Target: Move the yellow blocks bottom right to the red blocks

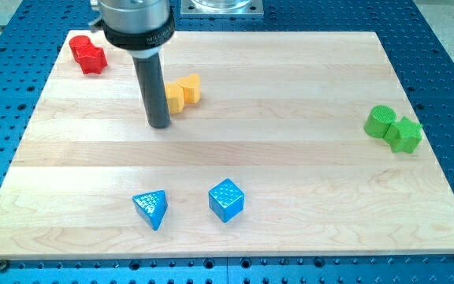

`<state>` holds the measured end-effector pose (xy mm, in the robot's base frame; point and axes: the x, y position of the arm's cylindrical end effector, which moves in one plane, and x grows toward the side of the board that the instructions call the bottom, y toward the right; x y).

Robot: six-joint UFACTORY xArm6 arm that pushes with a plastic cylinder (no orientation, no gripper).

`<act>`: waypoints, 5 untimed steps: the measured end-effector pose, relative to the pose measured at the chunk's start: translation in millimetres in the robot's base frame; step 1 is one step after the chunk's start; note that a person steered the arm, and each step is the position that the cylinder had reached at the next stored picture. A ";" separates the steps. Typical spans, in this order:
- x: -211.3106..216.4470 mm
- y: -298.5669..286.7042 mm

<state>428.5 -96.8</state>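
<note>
Two yellow blocks (183, 92) sit touching each other near the view's top, left of centre. Two red blocks (87, 54) sit together at the top left corner of the wooden board (290, 158). My tip (158, 124) rests on the board just left of and slightly below the yellow blocks, close to the nearer one. The rod hides part of the left yellow block's edge. The red blocks lie well up and to the left of my tip.
Two green blocks (393, 128) sit touching at the view's right edge of the board. A blue triangular block (151, 208) and a blue cube (226, 199) lie near the view's bottom, apart from each other. A blue perforated table surrounds the board.
</note>
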 end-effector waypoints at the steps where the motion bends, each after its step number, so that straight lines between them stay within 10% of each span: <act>1: 3.7 52.0; 3: -43.4 -64.6; 5: -12.1 -44.9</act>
<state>416.4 -141.7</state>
